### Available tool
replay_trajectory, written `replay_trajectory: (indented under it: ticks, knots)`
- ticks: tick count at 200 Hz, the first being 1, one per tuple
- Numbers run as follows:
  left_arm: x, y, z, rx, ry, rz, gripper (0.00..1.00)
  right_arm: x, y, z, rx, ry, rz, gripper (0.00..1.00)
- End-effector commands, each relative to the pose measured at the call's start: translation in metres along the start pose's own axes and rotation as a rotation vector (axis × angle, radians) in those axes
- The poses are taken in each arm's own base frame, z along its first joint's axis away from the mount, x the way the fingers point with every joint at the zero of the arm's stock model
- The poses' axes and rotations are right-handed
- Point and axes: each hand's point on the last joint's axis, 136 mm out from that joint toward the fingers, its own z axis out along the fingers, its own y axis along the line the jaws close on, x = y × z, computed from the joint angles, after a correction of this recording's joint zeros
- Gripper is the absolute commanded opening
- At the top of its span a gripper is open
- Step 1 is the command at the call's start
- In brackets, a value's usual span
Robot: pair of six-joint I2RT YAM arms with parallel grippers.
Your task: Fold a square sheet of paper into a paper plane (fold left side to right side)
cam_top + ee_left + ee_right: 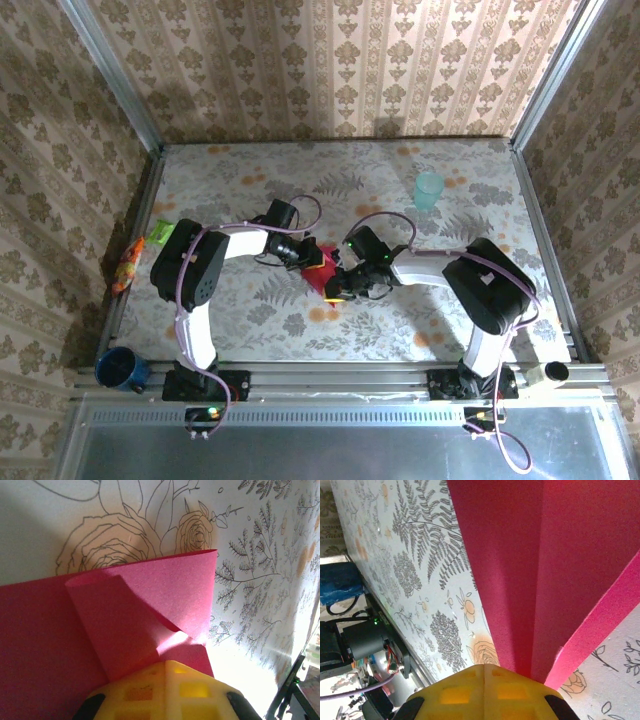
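On the table (250, 330), from the top camera, the sheet of paper (318, 278) sits mid-table, squeezed between my two claws. My left gripper (310, 256) is at its far edge and my right gripper (340, 288) is at its near one. They're really close together, so bumping each other is risk number one.

Left wrist cam: my left gripper (166, 666) is shut tight, tips right at the base of a flap that curls loosely over the sheet of paper (150, 590). That flap is a soft roll, not a crease. Honestly I can't tell whether there's paper between the tips or I'm just pressing on it. If I slip, the curl could spring back or flatten crooked.

Right wrist cam: my right gripper (485, 667) is closed too, tips at the sheet of paper (520, 555) where a crease runs straight into them, with one edge lifted beside it. Thin stuff. If my claws pull apart it could tear, or the whole sheet could slide and the edges won't line up.
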Motion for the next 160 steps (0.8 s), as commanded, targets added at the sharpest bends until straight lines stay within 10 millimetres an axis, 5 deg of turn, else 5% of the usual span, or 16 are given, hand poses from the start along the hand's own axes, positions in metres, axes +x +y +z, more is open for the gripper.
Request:
replay_trajectory:
  ticks: [1,160]
  knots:
    - [0.032,0.053,0.014,-0.173,0.085,-0.093,0.00,0.003,-0.010,0.006,0.023,-0.002,0.021,0.05]
    - [0.033,0.054,0.014,-0.178,0.089,-0.097,0.00,0.018,-0.026,0.015,0.027,0.030,0.048,0.04]
